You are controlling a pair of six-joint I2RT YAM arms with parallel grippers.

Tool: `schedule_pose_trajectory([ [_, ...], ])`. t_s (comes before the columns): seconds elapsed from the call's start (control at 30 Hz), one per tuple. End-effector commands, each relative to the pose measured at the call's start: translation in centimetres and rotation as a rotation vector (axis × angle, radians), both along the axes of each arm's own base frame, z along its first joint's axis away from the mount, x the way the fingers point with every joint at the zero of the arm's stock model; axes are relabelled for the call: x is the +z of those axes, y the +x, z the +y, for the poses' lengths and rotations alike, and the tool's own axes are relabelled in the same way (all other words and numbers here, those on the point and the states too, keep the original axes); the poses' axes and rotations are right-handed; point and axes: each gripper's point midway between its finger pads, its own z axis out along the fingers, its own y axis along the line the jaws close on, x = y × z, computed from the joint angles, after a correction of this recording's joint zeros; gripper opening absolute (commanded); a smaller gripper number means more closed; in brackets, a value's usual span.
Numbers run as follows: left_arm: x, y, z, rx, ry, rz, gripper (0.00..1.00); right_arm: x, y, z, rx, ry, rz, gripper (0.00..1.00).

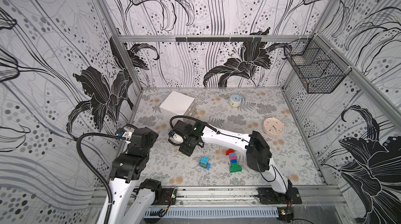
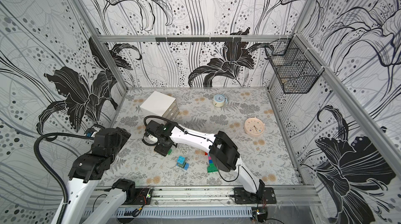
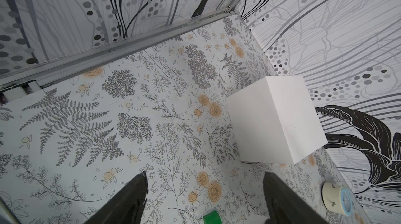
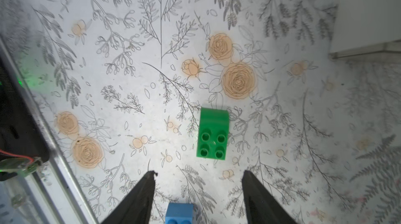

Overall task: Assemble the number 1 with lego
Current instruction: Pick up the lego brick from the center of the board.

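Note:
A standing row of lego (image 1: 233, 161) at the front centre has a dark green base, then blue, pink and light blue bricks and a red arch on top. Left of it sits a small stack of blue, light blue and green bricks (image 1: 204, 162). A loose green brick (image 4: 213, 134) lies studs up just beyond my right gripper (image 4: 199, 172), which is open and empty; in a top view it peeks out (image 2: 169, 151) from under that gripper. A blue brick (image 4: 179, 213) shows low between the fingers, untouched. My left gripper (image 3: 205, 176) is open and empty above the mat.
A white drawer box (image 1: 178, 105) stands at the back left. A light blue clock (image 1: 235, 100) and a pink clock (image 1: 273, 127) lie toward the back right. A wire basket (image 1: 314, 71) hangs on the right wall. My left arm (image 1: 142, 139) is folded by the left wall.

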Motion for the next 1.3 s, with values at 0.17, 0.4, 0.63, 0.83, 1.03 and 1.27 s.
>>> schedule_pose_trajectory([
  [0.17,1.3,-1.4,1.5,0.058,0.056,-0.016,0.87,-4.2,0.7,-0.6,0.011,-0.144,-0.003,0.64],
  [0.4,1.3,-1.3,1.6,0.063,0.066,-0.006,0.86,-6.0,1.2,-1.0,-0.010,-0.201,-0.012,0.53],
  [0.63,1.3,-1.3,1.7,0.065,0.068,-0.003,0.86,-6.6,1.2,-1.1,-0.024,-0.202,-0.002,0.40],
  [0.83,1.1,-1.4,1.7,0.062,0.074,0.004,0.87,-6.5,1.2,-0.9,-0.026,-0.197,-0.002,0.31],
  [1.03,1.4,-1.5,1.7,0.048,0.087,0.006,0.86,-1.4,1.1,-0.4,-0.041,-0.097,-0.024,0.24],
  [1.27,1.0,-1.5,1.3,0.017,0.084,0.012,0.87,5.9,-1.1,-5.4,-0.062,-0.075,-0.037,0.21],
])
